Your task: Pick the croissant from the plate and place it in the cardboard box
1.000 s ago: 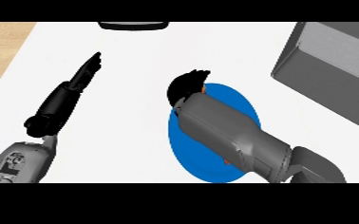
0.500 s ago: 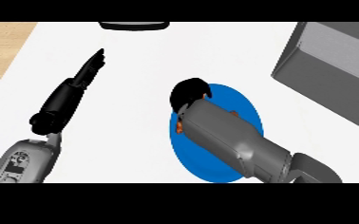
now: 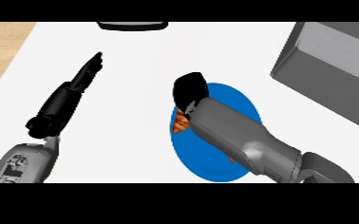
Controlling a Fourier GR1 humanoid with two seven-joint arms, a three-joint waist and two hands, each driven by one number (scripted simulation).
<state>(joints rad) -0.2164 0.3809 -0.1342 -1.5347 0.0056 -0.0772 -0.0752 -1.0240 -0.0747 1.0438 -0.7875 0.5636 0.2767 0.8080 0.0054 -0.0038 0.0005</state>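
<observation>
the right hand [image 3: 190, 89] is curled down over the upper left edge of the blue plate [image 3: 242, 102], and its grey forearm covers most of the plate. only an orange sliver of the croissant [image 3: 182, 119] shows beside the wrist; whether the fingers hold it cannot be told. the left hand [image 3: 84, 74] lies straight-fingered on the white desk [image 3: 140, 52]. the grey cardboard box [image 3: 319, 66] stands well to the right, and a dark object [image 3: 132, 25] sits at the desk's far edge.

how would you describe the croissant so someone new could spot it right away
Find the blue plate on the white counter, left of the grey box. At the plate's left rim, under the right hand, an orange-brown sliver shows: the croissant.
</observation>
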